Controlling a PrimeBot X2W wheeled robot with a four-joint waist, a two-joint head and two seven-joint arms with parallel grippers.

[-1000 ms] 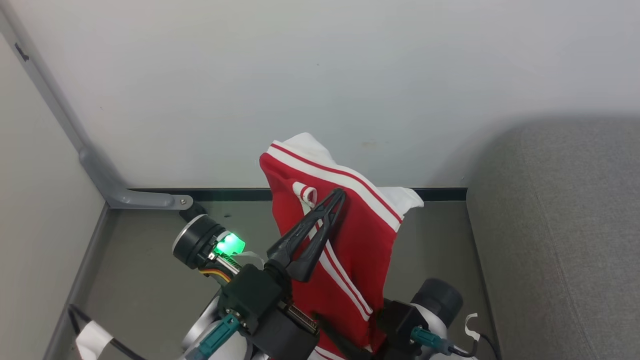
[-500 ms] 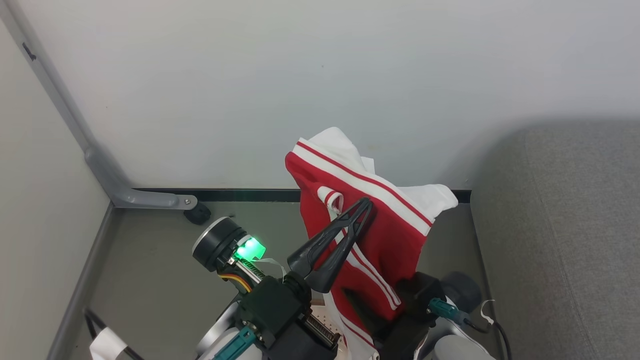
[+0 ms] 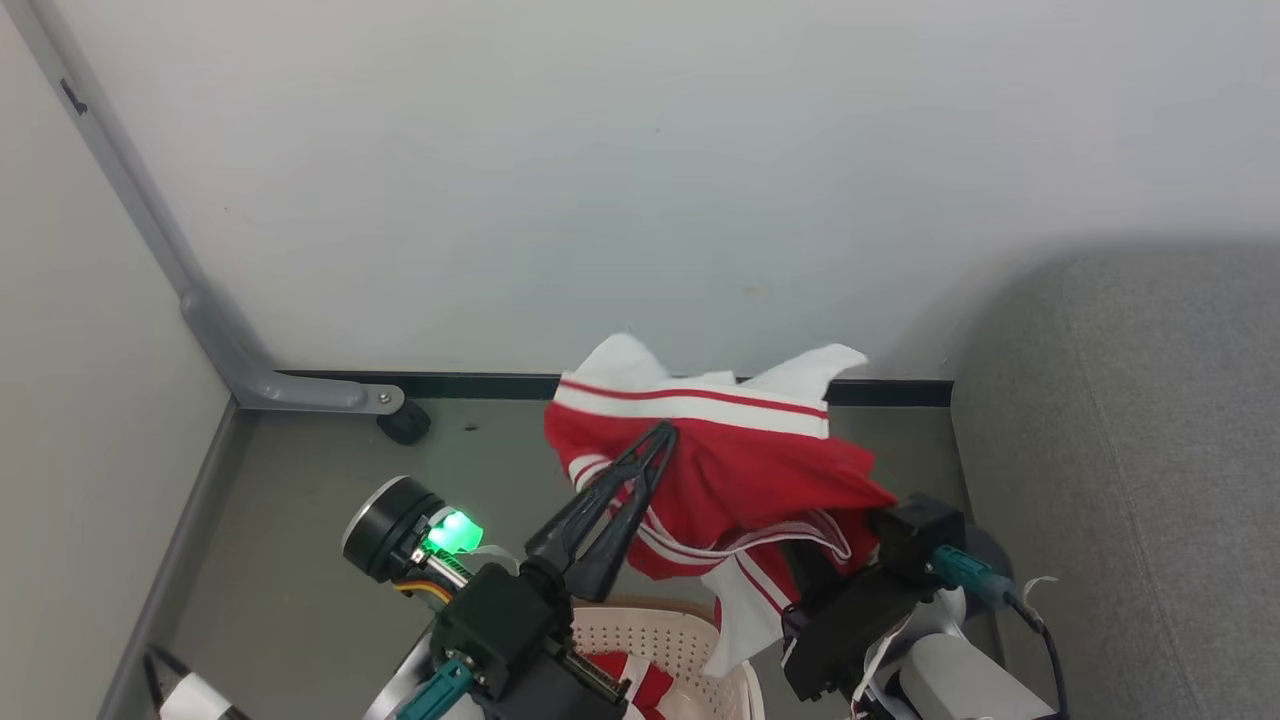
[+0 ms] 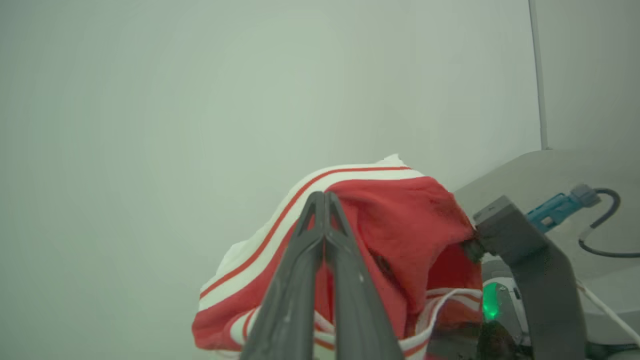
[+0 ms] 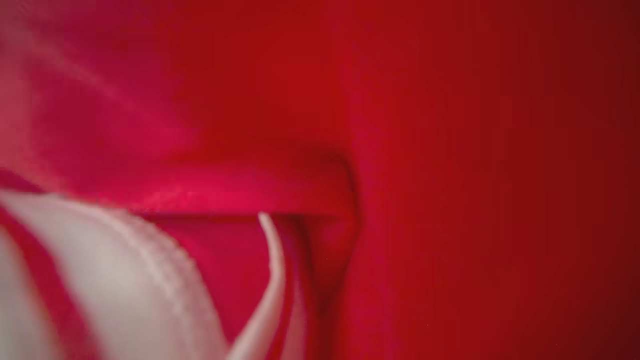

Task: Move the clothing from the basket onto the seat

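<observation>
At your far left a grey post [image 3: 215, 330] runs down the wall to the floor, with a black caster [image 3: 405, 422] just beside its foot.

Next comes the left gripper [image 3: 660, 432], rising from the bottom edge and slanting up to the right, a green light [image 3: 455, 532] glowing at its wrist. Its jaws are together, and the tips pinch the garment [image 3: 730, 470] at its left side, just under the white band with the red stripe. The left wrist view tells you the same: both fingers meet at the tip, with red cloth bunched behind them.

The garment hangs in the air between the two grippers, clear of the floor. White panels poke up at its top and striped trim sags below. Under it, at the bottom edge, you see the basket [image 3: 690, 625], with more clothing [image 3: 635, 680], red and white, lying inside. A white tail of the garment hangs in front of the basket's rim.

Further right, the right gripper [image 3: 900, 535] points up and left into the garment. Its fingers are buried in the cloth, so you cannot see them. The jaws are closed, and the fabric gathers to a bunch right where they go in. Its wrist view sits close against red cloth and a white striped edge, all blurred.

At your far right the seat [image 3: 1130, 450] stands against the wall, apart from the garment.
</observation>
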